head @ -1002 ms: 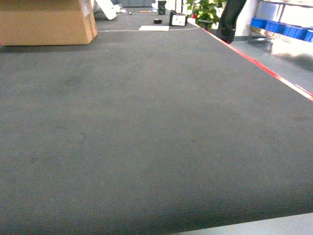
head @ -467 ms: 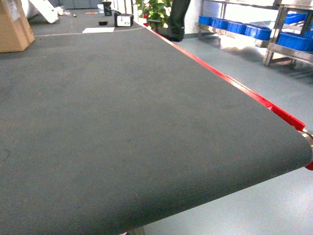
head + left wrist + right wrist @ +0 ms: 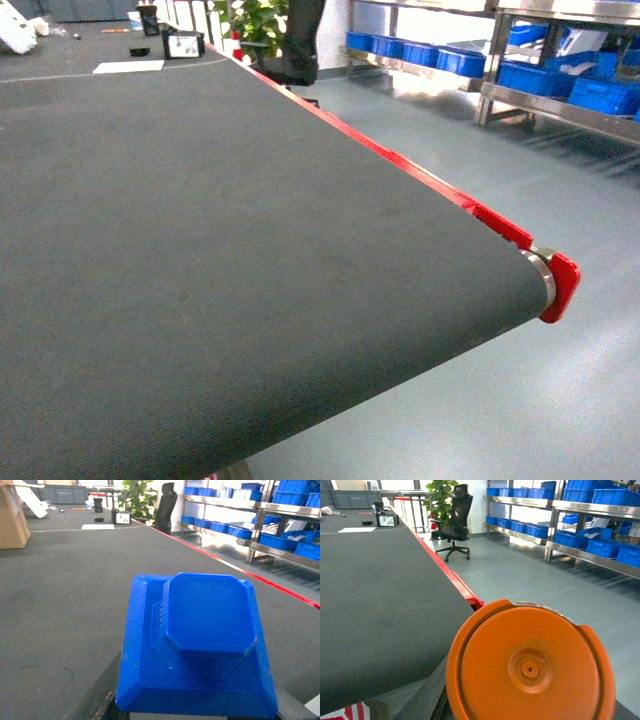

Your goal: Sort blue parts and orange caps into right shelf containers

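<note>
Nearest to me, a chunky bright-blue plastic part with a raised, corner-cut top fills my left wrist view at six o'clock. It seems to ride in my left fingers, though the fingers themselves are hidden, so I cannot tell their grasp. On my right, a round orange plastic cap with a dimpled centre sits equally close, fingers again out of sight. I judge both are held high for carrying. Beyond runs the dark grey conveyor belt with its red edge rail. Farther, at two o'clock, bright-blue ribbed plastic crates wait on steel shelves across the floor, well apart from me.
</note>
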Robot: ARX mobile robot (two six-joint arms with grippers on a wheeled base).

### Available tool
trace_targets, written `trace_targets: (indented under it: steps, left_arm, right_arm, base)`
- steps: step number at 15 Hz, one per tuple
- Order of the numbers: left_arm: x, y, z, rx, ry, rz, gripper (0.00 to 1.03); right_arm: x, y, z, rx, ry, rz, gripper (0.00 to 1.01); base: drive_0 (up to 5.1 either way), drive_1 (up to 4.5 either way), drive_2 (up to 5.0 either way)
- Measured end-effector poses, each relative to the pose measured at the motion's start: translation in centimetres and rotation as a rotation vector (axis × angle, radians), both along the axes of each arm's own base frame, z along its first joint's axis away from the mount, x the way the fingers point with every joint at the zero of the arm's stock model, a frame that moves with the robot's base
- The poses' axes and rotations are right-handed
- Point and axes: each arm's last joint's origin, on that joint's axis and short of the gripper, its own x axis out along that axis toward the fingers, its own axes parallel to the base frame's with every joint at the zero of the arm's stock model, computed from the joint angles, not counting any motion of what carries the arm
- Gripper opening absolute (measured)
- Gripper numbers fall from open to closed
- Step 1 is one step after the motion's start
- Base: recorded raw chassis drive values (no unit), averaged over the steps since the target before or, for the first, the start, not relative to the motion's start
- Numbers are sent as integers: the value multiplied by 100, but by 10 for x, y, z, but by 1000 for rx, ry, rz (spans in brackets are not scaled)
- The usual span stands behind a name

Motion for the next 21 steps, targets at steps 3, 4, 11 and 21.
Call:
trace_targets:
  steps: [3, 4, 11, 21]
  left_arm:
    - [0, 0, 0, 0, 0, 0, 44]
    - [0, 0, 0, 0, 0, 0, 44]
    - [0, 0, 0, 0, 0, 0, 44]
    - [0, 0, 0, 0, 0, 0, 44]
  right_arm:
    - [0, 0, 0, 0, 0, 0, 45]
    - [0, 0, 0, 0, 0, 0, 45]
    - [0, 0, 0, 0, 0, 0, 45]
    - [0, 0, 0, 0, 0, 0, 45]
  base:
    - [-156, -156, -156]
    - [-156, -156, -156]
    - [-156, -156, -156]
    - [-157, -157, -157]
